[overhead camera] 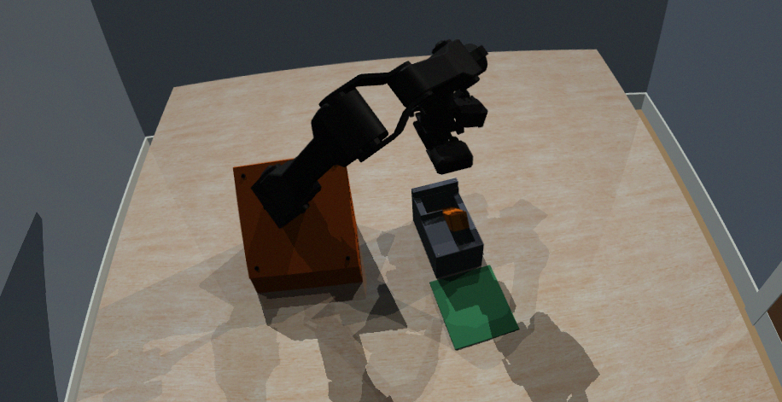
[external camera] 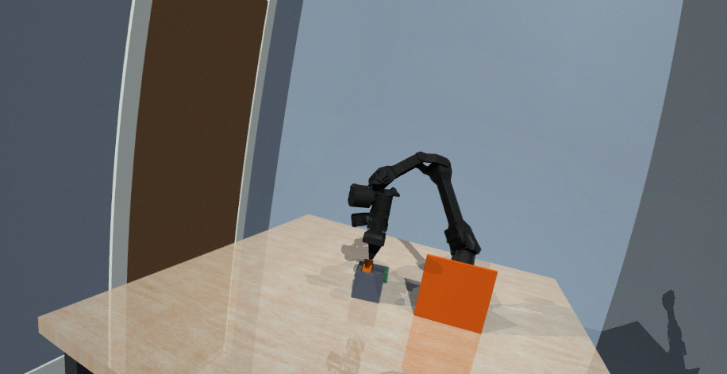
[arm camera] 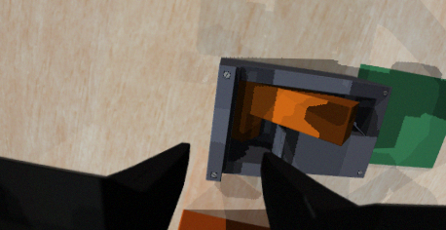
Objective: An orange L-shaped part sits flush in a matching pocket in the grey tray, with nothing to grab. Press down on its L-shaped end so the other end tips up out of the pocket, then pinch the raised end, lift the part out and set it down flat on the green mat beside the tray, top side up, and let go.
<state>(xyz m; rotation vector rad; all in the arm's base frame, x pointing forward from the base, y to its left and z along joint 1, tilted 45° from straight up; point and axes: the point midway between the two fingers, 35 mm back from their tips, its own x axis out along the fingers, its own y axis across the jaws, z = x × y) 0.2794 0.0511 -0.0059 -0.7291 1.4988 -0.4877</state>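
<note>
The orange part [overhead camera: 455,219] [external camera: 367,267] [arm camera: 289,109] lies tilted in the grey tray [overhead camera: 459,259] [external camera: 367,287] [arm camera: 221,125]. In the wrist view its L-shaped end is low in the pocket by the tray's left wall. Its other end, towards the mat, is tipped up out of the pocket. The green mat [overhead camera: 475,317] [external camera: 386,275] [arm camera: 413,141] lies beside the tray, with nothing on it. My gripper [external camera: 372,257] [arm camera: 226,156] is partly open and empty, pointing down above the tray. The fingers are apart from the part.
The orange base block [overhead camera: 300,246] [external camera: 455,294] under the arm stands beside the tray, with a gap between them; its edge shows at the bottom of the wrist view [arm camera: 202,220]. The tray has a raised wall at the end away from the mat. Arm shadows fall on the wooden table [overhead camera: 574,207].
</note>
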